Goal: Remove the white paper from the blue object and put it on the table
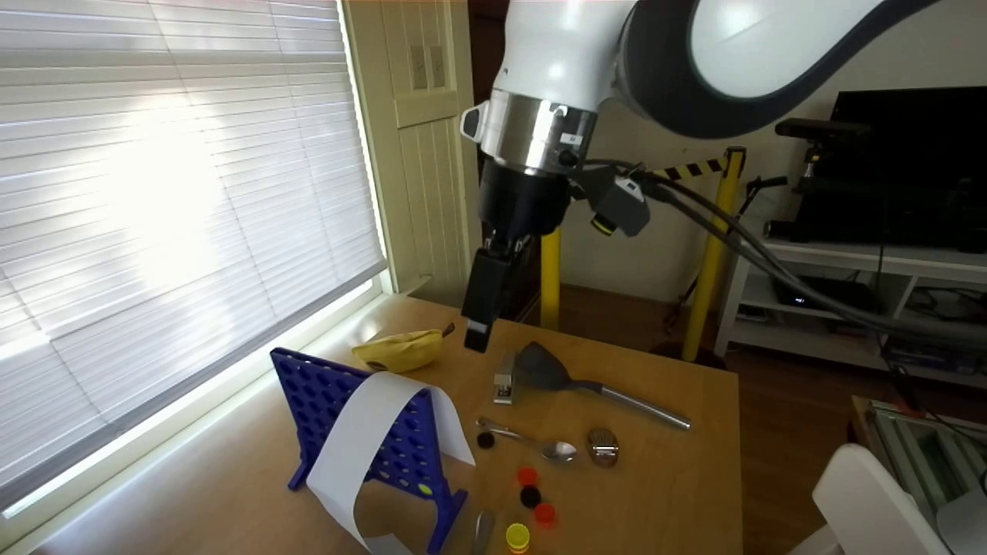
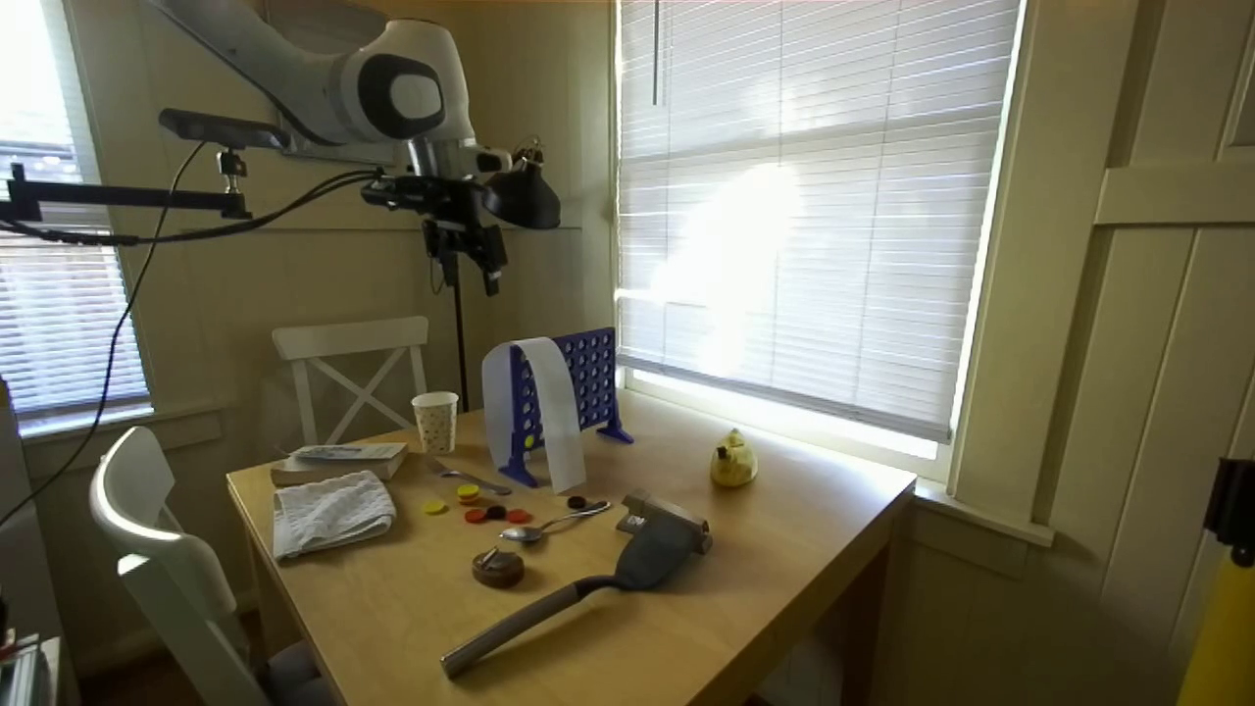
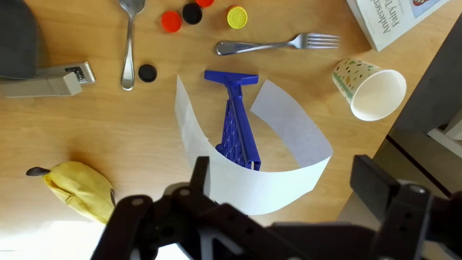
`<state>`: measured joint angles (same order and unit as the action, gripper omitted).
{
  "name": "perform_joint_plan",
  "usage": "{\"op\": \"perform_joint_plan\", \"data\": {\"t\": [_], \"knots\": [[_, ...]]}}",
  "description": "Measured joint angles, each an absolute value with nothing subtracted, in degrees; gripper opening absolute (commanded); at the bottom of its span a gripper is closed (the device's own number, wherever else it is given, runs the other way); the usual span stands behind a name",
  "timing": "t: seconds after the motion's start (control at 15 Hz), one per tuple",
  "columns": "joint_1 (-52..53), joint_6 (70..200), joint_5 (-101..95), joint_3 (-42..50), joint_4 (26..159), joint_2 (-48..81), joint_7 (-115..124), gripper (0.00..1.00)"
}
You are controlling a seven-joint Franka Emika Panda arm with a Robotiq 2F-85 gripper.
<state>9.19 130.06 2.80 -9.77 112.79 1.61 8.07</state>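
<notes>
In an exterior view, the gripper (image 1: pixel 477 336) hung above the table (image 1: pixel 655 493); the white paper (image 1: pixel 358 432) lay lower, draped over the blue object (image 1: pixel 320 397) near the edge by the blinds (image 1: pixel 177 216). In an exterior view, its fingers (image 2: pixel 491 270) stood spread, empty. In the wrist view, the white paper arched below, long axis running finger to finger; closing would likely bunch it.

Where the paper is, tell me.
The paper is draped over the top of the blue frame, left of centre in an exterior view, with the cup to its left.
</notes>
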Motion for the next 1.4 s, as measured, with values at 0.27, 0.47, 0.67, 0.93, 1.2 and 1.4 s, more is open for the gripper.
{"op": "perform_joint_plan", "data": {"t": [0.27,0.47,0.67,0.93,1.2,1.4], "knots": [[9.19,131.19,2.71,-9.22,109.17,6.52,9.30,1.00],[9.20,131.85,2.00,-8.71,107.50,8.80,9.60,1.00],[9.21,131.89,1.95,-8.68,107.04,9.19,9.66,1.00],[9.33,133.34,1.97,-8.69,107.00,9.90,9.74,1.00],[10.28,139.88,1.96,-8.69,106.85,13.25,11.86,1.00],[11.47,143.86,0.96,-8.43,105.93,16.21,13.88,1.00]]}}
